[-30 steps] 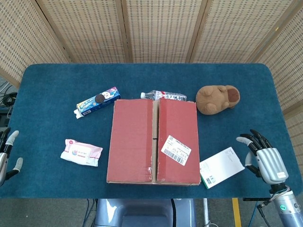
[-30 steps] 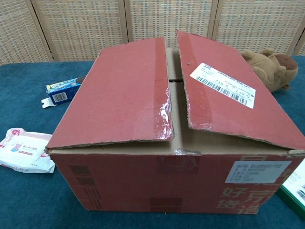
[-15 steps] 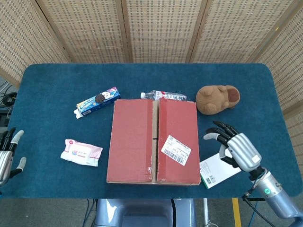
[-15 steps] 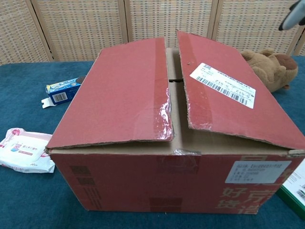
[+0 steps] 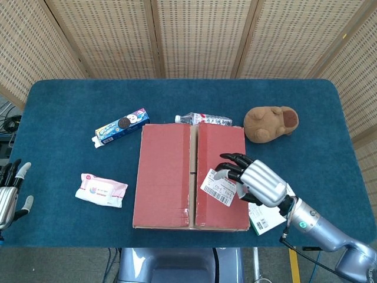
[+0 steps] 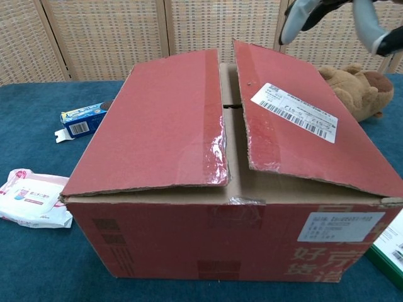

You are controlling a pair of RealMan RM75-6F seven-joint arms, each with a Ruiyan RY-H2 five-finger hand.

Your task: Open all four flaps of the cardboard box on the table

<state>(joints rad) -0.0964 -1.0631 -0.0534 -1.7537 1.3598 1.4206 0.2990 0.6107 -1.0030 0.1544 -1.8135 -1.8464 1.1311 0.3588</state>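
Note:
A red-brown cardboard box stands at the table's front middle. Its two long top flaps lie nearly closed, with a narrow gap down the middle. The right flap carries a white barcode label. My right hand hovers above that flap near the label, fingers spread and holding nothing. Only its fingertips show at the top of the chest view. My left hand stays low at the table's left edge, fingers apart and empty.
A cookie pack, a water bottle and a brown plush toy lie behind the box. A wet-wipes pack lies to its left. A white-and-green carton lies to its right.
My right hand has swept leftward from the table's right edge to above the box's right flap, entering the chest view. The left hand barely shifted. The box has not moved.

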